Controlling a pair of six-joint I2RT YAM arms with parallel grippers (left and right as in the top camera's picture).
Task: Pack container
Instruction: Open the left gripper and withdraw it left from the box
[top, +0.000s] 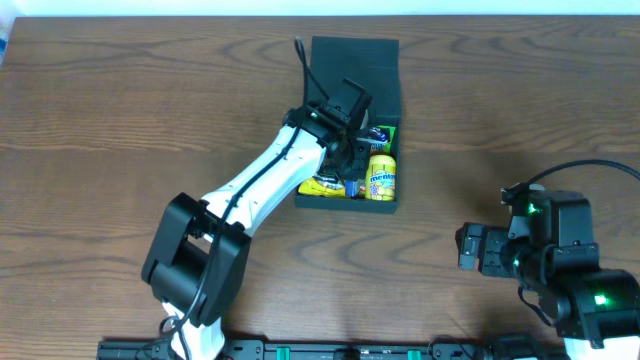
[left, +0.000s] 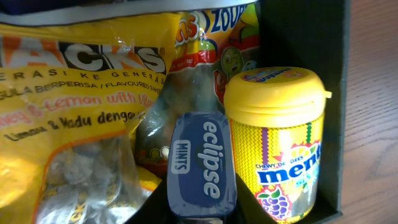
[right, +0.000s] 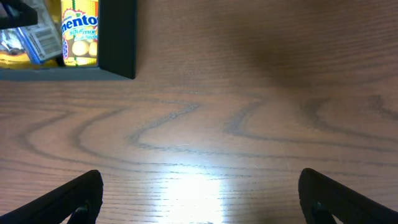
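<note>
The black container (top: 355, 55) stands open at the table's middle back, its flap lid raised behind it. Inside lie a yellow Mentos jar (top: 381, 176), a yellow sweets bag (top: 322, 185) and other packets. My left gripper (top: 351, 160) reaches down into the box. In the left wrist view it (left: 202, 214) is shut on a blue Eclipse mints tin (left: 202, 165), which sits between the sweets bag (left: 68, 93) and the Mentos jar (left: 277, 143), near the container wall (left: 298, 37). My right gripper (top: 470, 248) rests open over bare table at the right (right: 200, 199).
A Zour sweets packet (left: 217, 37) lies behind the tin. In the right wrist view the container's corner (right: 117, 37) and the Mentos jar (right: 79, 31) show at the upper left. Wood tabletop (top: 500, 100) surrounds the box.
</note>
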